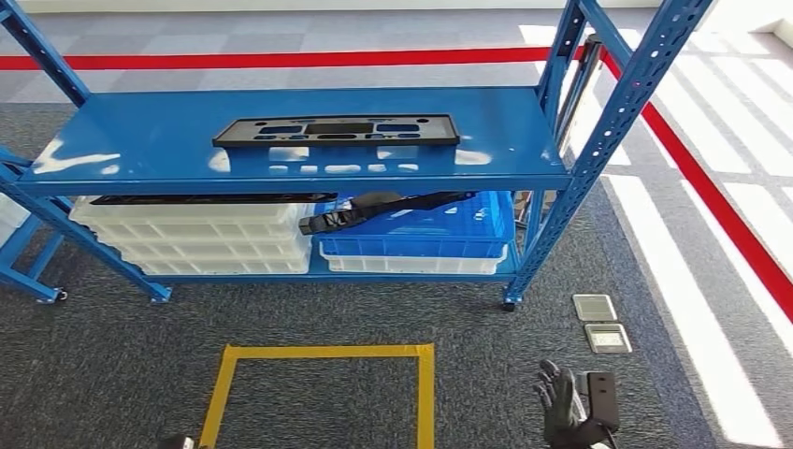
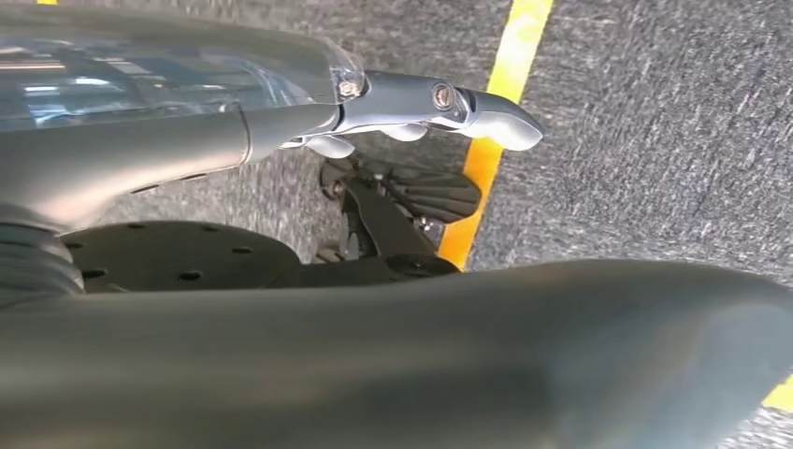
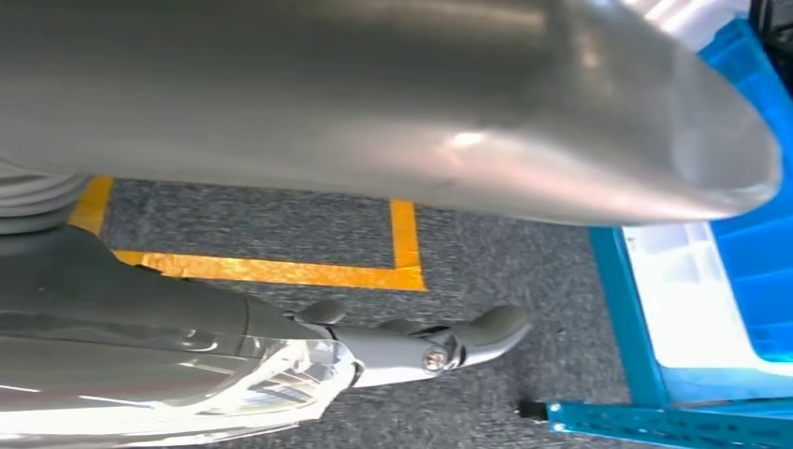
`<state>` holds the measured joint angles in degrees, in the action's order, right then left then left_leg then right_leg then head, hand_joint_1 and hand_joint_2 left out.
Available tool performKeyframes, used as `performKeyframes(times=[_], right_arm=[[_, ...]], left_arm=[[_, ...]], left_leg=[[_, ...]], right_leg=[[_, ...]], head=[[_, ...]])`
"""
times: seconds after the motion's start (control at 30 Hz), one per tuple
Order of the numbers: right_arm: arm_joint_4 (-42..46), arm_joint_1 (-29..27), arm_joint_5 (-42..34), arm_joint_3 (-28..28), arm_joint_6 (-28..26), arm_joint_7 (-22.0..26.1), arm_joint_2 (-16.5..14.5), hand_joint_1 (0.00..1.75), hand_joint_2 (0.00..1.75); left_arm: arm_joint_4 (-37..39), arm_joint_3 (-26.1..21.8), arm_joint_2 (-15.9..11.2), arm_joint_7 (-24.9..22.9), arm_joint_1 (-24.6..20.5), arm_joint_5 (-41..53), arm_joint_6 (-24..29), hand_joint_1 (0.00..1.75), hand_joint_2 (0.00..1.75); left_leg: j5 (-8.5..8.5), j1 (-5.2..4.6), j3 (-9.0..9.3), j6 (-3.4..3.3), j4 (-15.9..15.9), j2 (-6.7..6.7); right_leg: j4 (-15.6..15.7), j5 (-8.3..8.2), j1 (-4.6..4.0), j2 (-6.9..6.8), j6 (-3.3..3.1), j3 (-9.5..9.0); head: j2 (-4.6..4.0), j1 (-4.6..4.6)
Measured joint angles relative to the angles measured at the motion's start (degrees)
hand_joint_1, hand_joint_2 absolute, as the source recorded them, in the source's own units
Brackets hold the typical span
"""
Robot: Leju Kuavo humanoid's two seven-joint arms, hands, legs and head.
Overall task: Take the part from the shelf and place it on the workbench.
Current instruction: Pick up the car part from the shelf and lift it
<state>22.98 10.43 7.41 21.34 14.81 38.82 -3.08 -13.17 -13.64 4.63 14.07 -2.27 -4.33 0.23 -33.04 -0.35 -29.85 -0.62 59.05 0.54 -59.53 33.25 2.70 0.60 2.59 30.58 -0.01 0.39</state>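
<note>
Head view: we see the black perforated part (image 1: 337,130) lying flat on the top board of the blue shelf (image 1: 140,140), near its middle. Below that board, white bins (image 1: 196,243) and a blue bin (image 1: 439,229) sit side by side. In front of the shelf, yellow floor tape (image 1: 425,393) marks a square. Our right robot hand (image 1: 561,404) hangs beside it, fingers spread, holding nothing. Our left robot hand (image 2: 421,108) holds nothing, fingers apart.

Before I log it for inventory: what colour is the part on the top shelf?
Black part; head view.
</note>
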Motion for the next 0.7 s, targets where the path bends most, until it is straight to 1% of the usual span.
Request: performKeyframes(times=[0.13, 0.2, 0.27, 0.3, 0.33, 0.37, 0.4, 0.47, 0.5, 0.53, 0.57, 0.6, 0.63, 0.67, 0.7], right_arm=[[3.06, 0.00, 1.12, 1.13, 0.97, -0.82, -1.01, 0.00, 0.00], [5.34, -0.02, 1.31, 1.61, 2.02, -1.96, -1.84, 0.00, 0.00], [7.77, 0.03, 1.26, 1.89, 2.85, -4.02, -2.75, 0.00, 0.00], [8.92, 0.04, 1.13, 1.96, 3.26, -4.88, -3.14, 0.00, 0.00], [10.00, 0.06, 1.00, 1.99, 3.63, -5.52, -3.43, 0.00, 0.00], [11.04, 0.06, 0.89, 1.96, 4.02, -5.82, -3.66, 0.00, 0.00], [11.96, 0.02, 0.83, 1.93, 4.33, -5.95, -3.79, 0.00, 0.00], [13.61, -0.24, 0.88, 1.82, 4.50, -6.27, -3.99, 0.00, 0.00], [14.36, -0.52, 0.94, 1.74, 4.41, -6.52, -4.06, 0.00, 0.00], [15.18, -0.84, 1.00, 1.60, 4.29, -6.86, -4.14, 0.00, 0.00], [16.00, -1.08, 1.04, 1.43, 4.16, -7.23, -4.24, 0.00, 0.00], [16.83, -1.25, 1.08, 1.23, 4.03, -7.68, -4.35, 0.00, 0.00], [17.67, -1.35, 1.14, 0.96, 3.84, -8.14, -4.51, 0.00, 0.00], [18.48, -1.46, 1.25, 0.64, 3.60, -8.59, -4.73, 0.00, 0.00], [19.42, -1.73, 1.43, 0.25, 3.38, -9.04, -5.00, 0.00, 0.00]], left_arm=[[0.01, -2.28, 0.10, -0.09, 0.01, -2.19, -1.97, 0.00, 0.00], [0.01, -3.86, 0.22, -0.22, 0.01, -3.71, -3.28, 0.00, 0.00], [0.01, -5.59, 0.44, -0.51, -0.01, -4.98, -4.18, 0.00, 0.00], [0.01, -6.39, 0.60, -0.71, -0.04, -5.39, -4.39, 0.00, 0.00], [0.00, -7.11, 0.79, -0.90, -0.06, -5.66, -4.51, 0.00, 0.00], [-0.01, -7.72, 0.96, -1.04, -0.08, -5.74, -4.53, 0.00, 0.00], [0.00, -8.22, 1.15, -1.15, -0.06, -5.76, -4.57, 0.00, 0.00], [0.01, -9.07, 1.47, -1.26, 0.03, -5.77, -4.73, 0.00, 0.00], [0.01, -9.42, 1.63, -1.27, 0.10, -5.78, -4.84, 0.00, 0.00], [0.01, -9.78, 1.78, -1.25, 0.17, -5.78, -4.97, 0.00, 0.00], [0.01, -10.12, 1.90, -1.21, 0.21, -5.81, -5.12, 0.00, 0.00], [0.01, -10.42, 2.02, -1.16, 0.23, -5.92, -5.30, 0.00, 0.00], [0.02, -10.77, 2.14, -1.13, 0.26, -6.09, -5.49, 0.00, 0.00], [0.03, -11.14, 2.22, -1.11, 0.21, -6.34, -5.69, 0.00, 0.00], [0.04, -11.55, 2.29, -1.09, 0.15, -6.63, -5.89, 0.00, 0.00]], left_leg=[[-0.04, -0.22, -0.13, -0.11, 0.20, 0.00], [-0.07, -0.31, -0.28, -0.32, 0.40, 0.00], [0.06, -0.41, -0.37, -0.74, 0.37, 0.00], [0.37, -0.27, -0.26, -1.11, -0.05, -0.04], [0.74, -0.15, -0.11, -1.51, -0.58, -0.13], [1.11, 0.00, 0.00, -1.90, -1.10, -0.24], [1.39, 0.13, 0.09, -2.18, -1.49, -0.35], [1.48, 0.02, 0.03, -2.36, -1.56, -0.45], [1.45, -0.03, 0.04, -2.36, -1.54, -0.44], [1.38, -0.06, 0.09, -2.32, -1.50, -0.41], [1.26, -0.07, 0.20, -2.20, -1.45, -0.37], [1.05, -0.06, 0.37, -1.98, -1.33, -0.34], [0.76, -0.06, 0.46, -1.68, -1.14, -0.34], [0.45, -0.13, 0.40, -1.34, -0.77, -0.34], [0.23, -0.20, 0.25, -1.02, -0.44, -0.34]], right_leg=[[0.02, -0.15, 0.27, 0.01, 0.26, 0.08], [0.09, -0.28, 0.40, 0.01, 0.48, 0.14], [0.46, -0.56, 0.48, 0.03, 0.91, 0.08], [0.62, -0.59, 0.50, 0.01, 1.13, 0.00], [0.40, -0.29, 0.43, -0.06, 1.21, 0.07], [-0.83, 0.64, 0.31, -0.15, 1.13, 0.62], [-3.31, 2.16, 0.17, -0.23, 0.90, 1.72], [-10.81, 5.60, -0.19, -0.30, 0.53, 5.29], [-13.74, 6.36, -0.32, -0.31, 0.49, 6.75], [-14.80, 5.98, -0.42, -0.31, 0.51, 7.41], [-13.50, 4.47, -0.49, -0.33, 0.56, 7.02], [-10.25, 2.19, -0.51, -0.35, 0.59, 5.77], [-6.65, 0.33, -0.53, -0.40, 0.47, 4.27], [-3.47, -0.93, -0.59, -0.41, 0.26, 3.04], [-1.58, -1.48, -0.68, -0.42, -0.05, 2.39]], head=[[-0.01, 0.00], [0.00, 0.00], [0.00, 0.00], [0.00, 0.01], [-0.01, 0.01], [-0.01, 0.02], [0.00, 0.02], [0.00, 0.02], [0.00, 0.02], [0.00, 0.02], [-0.01, 0.02], [0.00, 0.02], [-0.01, 0.02], [-0.01, 0.01], [0.00, -0.02]])
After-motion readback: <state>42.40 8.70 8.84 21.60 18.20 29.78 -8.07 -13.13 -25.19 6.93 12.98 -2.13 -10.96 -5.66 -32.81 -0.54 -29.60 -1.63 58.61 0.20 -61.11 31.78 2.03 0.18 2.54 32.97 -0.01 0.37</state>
